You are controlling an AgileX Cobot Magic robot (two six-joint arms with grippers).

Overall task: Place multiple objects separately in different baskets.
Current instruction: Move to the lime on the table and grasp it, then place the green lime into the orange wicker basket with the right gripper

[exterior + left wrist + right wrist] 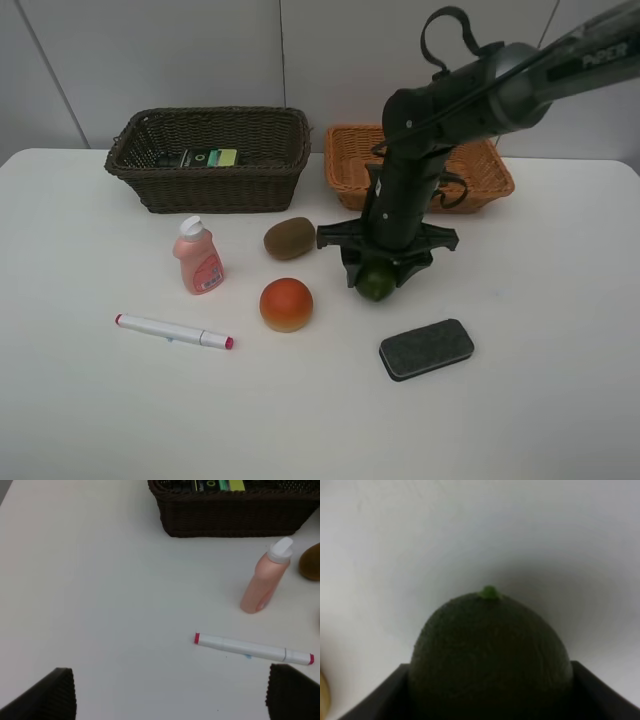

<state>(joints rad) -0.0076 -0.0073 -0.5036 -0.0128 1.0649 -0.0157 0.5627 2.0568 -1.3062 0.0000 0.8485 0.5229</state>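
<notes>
My right gripper [378,276] is down on the table, shut on the dark-green round fruit [377,284]. In the right wrist view the fruit [490,650] fills the gap between both fingers [605,695]. The brown kiwi [290,238], orange-red fruit [286,304], pink bottle [198,257], marker [172,331] and dark eraser [426,349] lie loose on the table. The dark-green box [208,157] lies in the dark brown basket [220,187]. The light orange basket [345,160] stands behind my right arm. My left gripper [170,695] hangs open above the table near the marker [252,649] and the bottle [265,577].
The white table's back edge runs right behind both baskets, against a pale wall. The kiwi lies just left of my right gripper. My right arm reaches over the orange basket's front wall and hides part of it.
</notes>
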